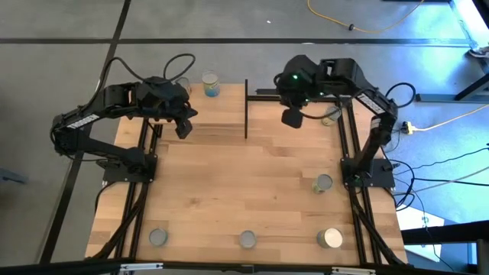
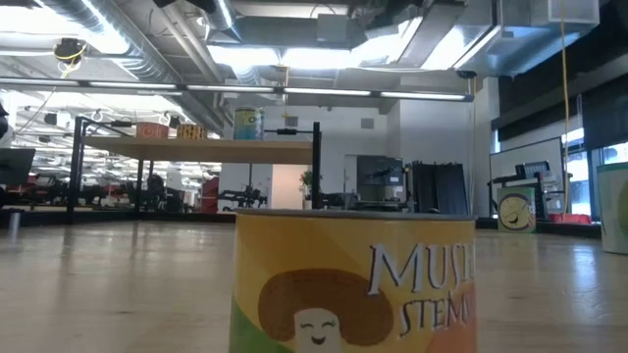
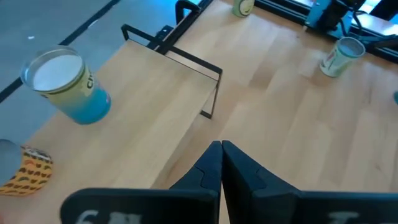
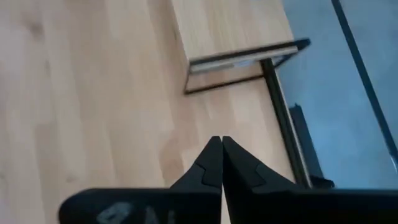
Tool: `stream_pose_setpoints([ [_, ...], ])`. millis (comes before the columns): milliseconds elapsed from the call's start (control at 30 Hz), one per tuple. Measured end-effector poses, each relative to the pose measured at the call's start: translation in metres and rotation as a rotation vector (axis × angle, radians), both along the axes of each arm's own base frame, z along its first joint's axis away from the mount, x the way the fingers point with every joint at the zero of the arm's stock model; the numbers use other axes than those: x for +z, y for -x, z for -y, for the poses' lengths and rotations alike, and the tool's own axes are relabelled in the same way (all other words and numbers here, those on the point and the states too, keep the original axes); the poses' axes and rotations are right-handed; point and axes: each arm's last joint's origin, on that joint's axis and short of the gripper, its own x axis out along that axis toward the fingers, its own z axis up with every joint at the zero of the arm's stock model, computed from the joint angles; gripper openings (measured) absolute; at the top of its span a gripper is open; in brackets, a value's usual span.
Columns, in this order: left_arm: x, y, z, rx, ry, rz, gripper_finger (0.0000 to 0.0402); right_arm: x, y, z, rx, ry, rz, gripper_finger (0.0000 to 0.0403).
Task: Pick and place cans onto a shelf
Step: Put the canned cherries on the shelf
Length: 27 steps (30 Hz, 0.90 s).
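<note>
The light-wood shelf point(image 1: 214, 111) stands at the table's far side, left of the middle, on thin black uprights. A blue-labelled can point(image 1: 210, 84) stands on its top near the far edge, also seen in the left wrist view as the blue-labelled can point(image 3: 65, 84), with an orange-patterned can point(image 3: 25, 171) beside it. My left gripper point(image 1: 183, 126) hovers shut over the shelf's near left part, holding nothing. My right gripper point(image 1: 292, 117) hangs shut in the air just right of the shelf's right end point(image 4: 233, 31), also holding nothing.
Loose cans stand on the table: one at the right point(image 1: 323, 183), three along the near edge point(image 1: 158, 237), point(image 1: 247, 240), point(image 1: 330, 238), and one at the far right point(image 1: 330, 116) partly behind my right arm. A yellow mushroom can point(image 2: 353, 284) fills the low view's foreground.
</note>
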Motion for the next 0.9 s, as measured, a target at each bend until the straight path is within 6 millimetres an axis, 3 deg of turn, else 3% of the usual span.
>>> stream_pose_setpoints([
  [267, 0.000, 0.000, 0.001, -0.025, 0.019, 0.005, 0.0000, 0.021, 0.025, -0.035, 0.152, -0.084, 0.100, 0.0002],
  [433, 0.000, 0.000, 0.001, -0.025, 0.019, 0.005, 0.0000, 0.034, 0.050, -0.051, 0.142, -0.097, 0.161, 0.0001],
  [567, 0.000, 0.000, 0.001, -0.025, 0.020, 0.005, 0.0000, 0.018, 0.067, -0.063, 0.166, -0.125, 0.090, 0.0001],
  [900, 0.000, -0.001, 0.001, -0.020, 0.026, 0.009, 0.0000, -0.039, 0.131, -0.101, 0.222, -0.436, -0.090, 0.0000],
])
